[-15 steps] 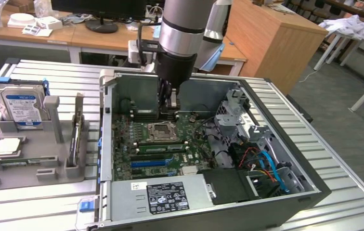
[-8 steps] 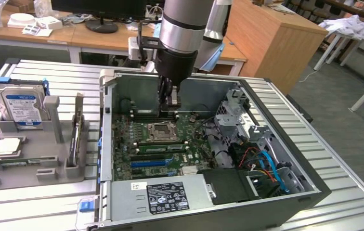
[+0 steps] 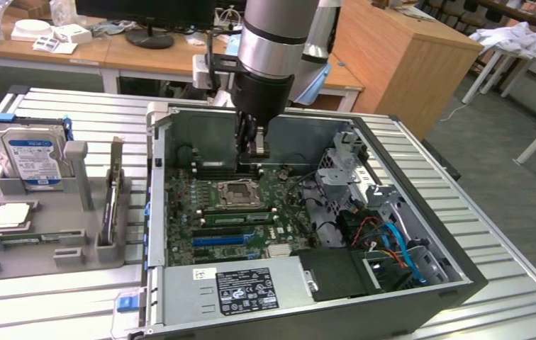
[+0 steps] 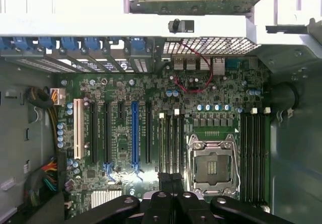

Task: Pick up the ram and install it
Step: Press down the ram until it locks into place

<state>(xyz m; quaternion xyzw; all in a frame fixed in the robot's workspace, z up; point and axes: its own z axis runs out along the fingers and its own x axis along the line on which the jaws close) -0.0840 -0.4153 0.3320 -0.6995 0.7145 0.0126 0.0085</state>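
Observation:
My gripper [image 3: 254,147] hangs inside the open computer case, above the motherboard [image 3: 239,212] near the processor socket [image 3: 235,191]. In the wrist view its dark fingertips [image 4: 171,179] are pressed together with nothing between them, over the memory slots [image 4: 171,138] beside the socket [image 4: 211,168]. Two thin green sticks look like the ram. One lies in a groove of the grey holder [image 3: 32,241] at the exterior view's left. The other stands in a slot next to the socket [image 3: 237,217]. I cannot tell which is the task's ram.
The grey holder [image 3: 69,255] also carries a silver-and-blue hard drive [image 3: 30,159], a square silver processor chip [image 3: 10,216] and an upright expansion card [image 3: 112,205]. Case walls [image 3: 154,212], a power supply [image 3: 244,290] and cables [image 3: 386,241] ring the board.

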